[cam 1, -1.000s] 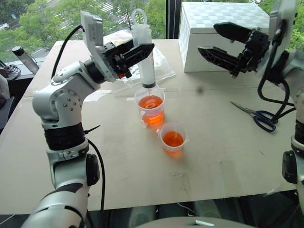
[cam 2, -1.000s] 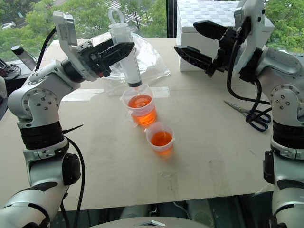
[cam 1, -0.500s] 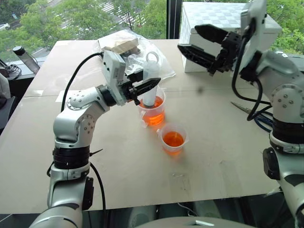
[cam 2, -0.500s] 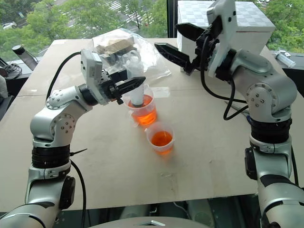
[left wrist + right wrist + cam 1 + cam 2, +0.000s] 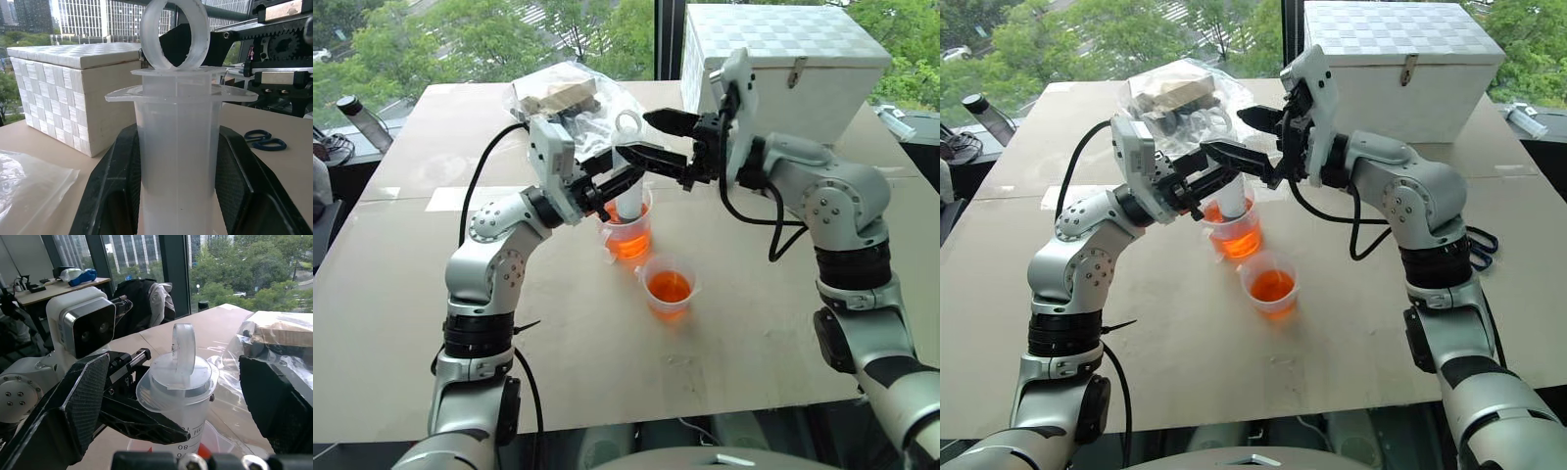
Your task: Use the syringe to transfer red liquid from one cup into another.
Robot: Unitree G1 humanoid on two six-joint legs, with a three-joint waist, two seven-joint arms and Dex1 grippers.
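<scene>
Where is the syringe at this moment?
In the left eye view, the syringe stands upright in the larger cup at table centre, held by the left gripper.

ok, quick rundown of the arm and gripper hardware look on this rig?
Both arms: silver-grey rounded shells with black joint bands and visible screw rings at the joints. Each ends in a white boxy wrist camera block. Left gripper and right gripper each have two black, tapered, textured fingers; a toothed rack rail sits at the base. Loose black cables loop along each forearm.
</scene>
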